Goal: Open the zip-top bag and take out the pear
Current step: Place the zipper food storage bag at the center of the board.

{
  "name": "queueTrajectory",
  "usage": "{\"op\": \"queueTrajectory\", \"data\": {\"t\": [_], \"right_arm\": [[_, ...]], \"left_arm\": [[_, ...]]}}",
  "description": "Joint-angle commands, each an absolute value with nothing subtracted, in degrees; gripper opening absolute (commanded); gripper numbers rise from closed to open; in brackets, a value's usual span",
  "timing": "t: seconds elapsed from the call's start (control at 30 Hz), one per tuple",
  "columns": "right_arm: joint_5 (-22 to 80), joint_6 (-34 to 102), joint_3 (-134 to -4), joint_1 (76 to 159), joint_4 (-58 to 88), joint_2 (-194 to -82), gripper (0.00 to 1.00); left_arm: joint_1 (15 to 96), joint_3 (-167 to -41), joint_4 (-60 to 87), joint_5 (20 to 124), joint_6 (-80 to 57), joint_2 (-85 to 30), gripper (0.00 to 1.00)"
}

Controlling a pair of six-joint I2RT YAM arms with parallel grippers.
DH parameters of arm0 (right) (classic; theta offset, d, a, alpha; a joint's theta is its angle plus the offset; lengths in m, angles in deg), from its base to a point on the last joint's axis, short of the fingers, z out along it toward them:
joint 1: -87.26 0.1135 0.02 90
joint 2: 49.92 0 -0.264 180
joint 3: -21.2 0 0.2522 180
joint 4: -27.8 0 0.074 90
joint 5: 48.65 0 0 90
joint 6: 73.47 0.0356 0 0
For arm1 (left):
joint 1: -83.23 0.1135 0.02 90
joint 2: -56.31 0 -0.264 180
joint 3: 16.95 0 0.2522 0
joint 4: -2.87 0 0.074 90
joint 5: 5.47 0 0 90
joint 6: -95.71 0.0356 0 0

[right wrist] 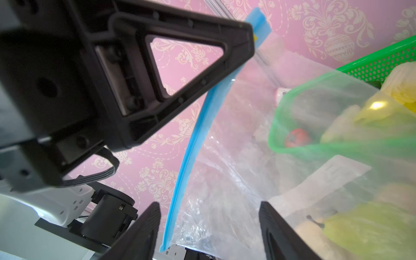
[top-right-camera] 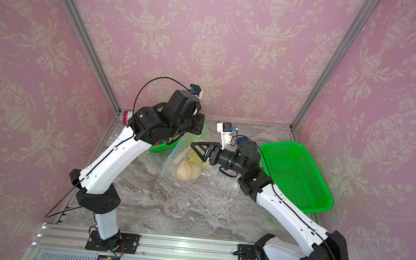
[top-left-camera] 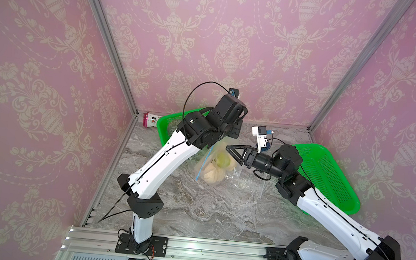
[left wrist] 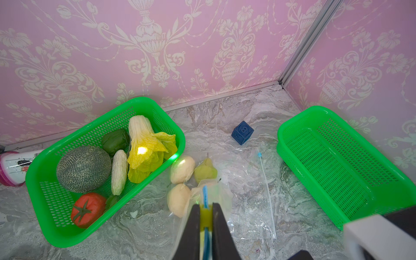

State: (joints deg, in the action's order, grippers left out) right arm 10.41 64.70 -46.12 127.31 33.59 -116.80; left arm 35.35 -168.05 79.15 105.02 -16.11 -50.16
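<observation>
The clear zip-top bag [top-left-camera: 226, 175] with a blue zip strip [right wrist: 191, 139] is lifted at its top edge near the back of the table. My left gripper [left wrist: 206, 222] is shut on the yellow slider [left wrist: 205, 215] on that strip, and holds the edge up. The yellow-green pear [left wrist: 205, 172] lies inside the bag beside pale round fruits [left wrist: 182, 166]. It also shows in both top views, as pear [top-left-camera: 222, 159] and pear [top-right-camera: 195, 156]. My right gripper [right wrist: 209, 227] is open. Its fingers face the bag from the right of the zip strip without closing on it.
A green basket [left wrist: 36, 198] with a melon, a tomato and cabbage sits just behind the bag on the left. An empty green basket [top-left-camera: 327, 173] is on the right. A blue cube [left wrist: 242, 132] and a pink-capped bottle [top-left-camera: 150, 120] lie near the back wall.
</observation>
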Motion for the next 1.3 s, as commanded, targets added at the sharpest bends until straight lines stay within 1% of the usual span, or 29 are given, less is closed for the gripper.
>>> {"op": "queueTrajectory", "data": {"t": [0.0,0.13,0.3,0.5,0.53,0.67,0.73,0.77,0.83,0.93,1.07,1.17,1.27], "right_arm": [[17.67,68.13,-46.72,128.66,33.75,-116.08,0.74],[23.20,69.34,-44.49,128.95,29.80,-114.24,0.75],[28.73,70.16,-40.29,128.87,25.63,-110.34,0.76],[28.16,69.95,-35.94,126.97,25.56,-107.41,0.79],[27.76,69.57,-35.42,126.31,25.43,-106.86,0.80],[25.50,69.77,-32.83,122.12,24.82,-104.02,0.81],[23.69,70.36,-31.36,119.17,24.07,-102.76,0.81],[22.62,70.50,-30.49,117.77,24.13,-102.11,0.81],[21.08,70.28,-29.06,115.79,24.68,-101.00,0.81],[18.88,70.11,-27.82,113.95,25.29,-100.29,0.81],[17.13,70.15,-27.10,113.39,26.15,-100.62,0.81],[16.66,70.02,-27.19,113.39,26.44,-100.81,0.81],[16.39,69.52,-27.45,113.43,26.21,-100.36,0.81]], "left_arm": [[34.96,-164.56,75.92,104.60,-17.69,-48.29,0.00],[35.06,-160.54,71.34,99.84,-18.71,-48.35,0.00],[35.06,-163.44,69.81,94.37,-19.68,-51.76,0.00],[35.06,-165.12,68.09,87.56,-20.38,-55.08,0.00],[35.08,-164.86,67.34,85.30,-20.32,-55.38,0.03],[35.40,-164.92,65.38,78.11,-19.71,-57.09,0.25],[35.72,-164.89,64.57,74.54,-19.79,-57.68,0.33],[35.85,-164.86,64.10,72.67,-19.71,-57.90,0.39],[36.33,-164.78,63.20,69.71,-19.53,-57.93,0.45],[37.18,-164.77,62.10,66.19,-19.44,-57.42,0.51],[38.29,-164.50,62.58,64.28,-17.86,-55.39,0.56],[39.33,-162.78,63.82,64.82,-16.37,-52.25,0.58],[40.81,-157.47,63.92,67.20,-16.23,-47.27,0.59]]}}
